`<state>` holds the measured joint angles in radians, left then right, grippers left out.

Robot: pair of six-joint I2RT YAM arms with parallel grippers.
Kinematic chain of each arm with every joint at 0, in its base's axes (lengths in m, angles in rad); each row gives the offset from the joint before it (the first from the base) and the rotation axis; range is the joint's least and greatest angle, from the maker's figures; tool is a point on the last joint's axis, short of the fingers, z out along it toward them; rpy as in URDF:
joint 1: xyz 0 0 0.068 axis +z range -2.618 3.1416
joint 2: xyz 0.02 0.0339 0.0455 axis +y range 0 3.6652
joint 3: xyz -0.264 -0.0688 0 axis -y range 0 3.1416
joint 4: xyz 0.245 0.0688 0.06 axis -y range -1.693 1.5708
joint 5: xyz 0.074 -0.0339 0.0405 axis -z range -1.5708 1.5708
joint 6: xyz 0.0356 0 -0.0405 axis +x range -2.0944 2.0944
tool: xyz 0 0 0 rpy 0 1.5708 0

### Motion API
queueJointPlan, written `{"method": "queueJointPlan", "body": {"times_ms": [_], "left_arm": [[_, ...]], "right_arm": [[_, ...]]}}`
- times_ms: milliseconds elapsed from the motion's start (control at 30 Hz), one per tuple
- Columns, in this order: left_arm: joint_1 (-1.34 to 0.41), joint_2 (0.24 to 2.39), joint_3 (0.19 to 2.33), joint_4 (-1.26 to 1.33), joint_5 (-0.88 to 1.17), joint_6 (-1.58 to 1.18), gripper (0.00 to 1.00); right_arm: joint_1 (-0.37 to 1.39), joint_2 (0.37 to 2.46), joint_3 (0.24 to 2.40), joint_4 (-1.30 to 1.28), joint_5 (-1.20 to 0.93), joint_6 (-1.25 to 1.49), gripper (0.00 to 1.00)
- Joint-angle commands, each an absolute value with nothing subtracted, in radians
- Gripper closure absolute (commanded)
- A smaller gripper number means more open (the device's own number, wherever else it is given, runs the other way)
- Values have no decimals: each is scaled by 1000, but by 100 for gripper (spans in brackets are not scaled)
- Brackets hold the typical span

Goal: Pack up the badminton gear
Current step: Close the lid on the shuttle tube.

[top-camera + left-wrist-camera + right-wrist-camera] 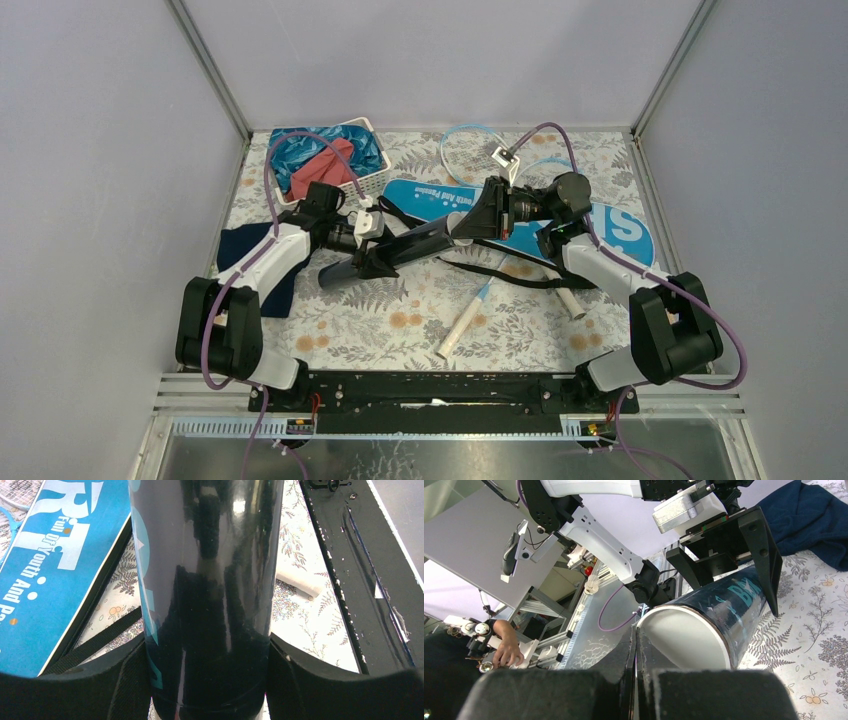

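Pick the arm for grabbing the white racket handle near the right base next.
Right. The right gripper sits jaws shut at the mouth of the long black tube, apparently empty, and the white racket handle lies beside that arm. The left gripper is clamped around the tube.

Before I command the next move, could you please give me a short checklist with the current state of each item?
1. Left tool gripping the black tube: ok. Its fingers clamp both sides.
2. Tube mouth open: not ok. The right wrist view shows the white lid closing it.
3. Right tool free: cannot tell. It is shut right at the tube's rim and might be pinching it.
4. Rackets packed: not ok. Two rackets lie on the table, outside the blue bag.
5. Bag open to receive gear: cannot tell.
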<state>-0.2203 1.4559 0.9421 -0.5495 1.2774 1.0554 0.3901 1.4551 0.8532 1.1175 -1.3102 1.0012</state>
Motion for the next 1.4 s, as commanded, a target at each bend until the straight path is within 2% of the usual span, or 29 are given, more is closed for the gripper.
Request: {"method": "queueJointPlan", "body": {"times_ms": [0,133,367,1367], "left_arm": [[-240,1447,980,-526,1382,1092,100],[-240,1442,982,-526,1412,1099,100],[-268,1421,1008,-527,1408,1081,100],[-460,1458,1156,-529,1432,1003,100]], "right_arm": [[412,1476,869,1179,-1299,1008,100],[412,1506,853,1286,-1296,1070,100],[415,1651,849,1712,-1256,1379,100],[499,1680,897,1702,-1234,1368,100]]}}
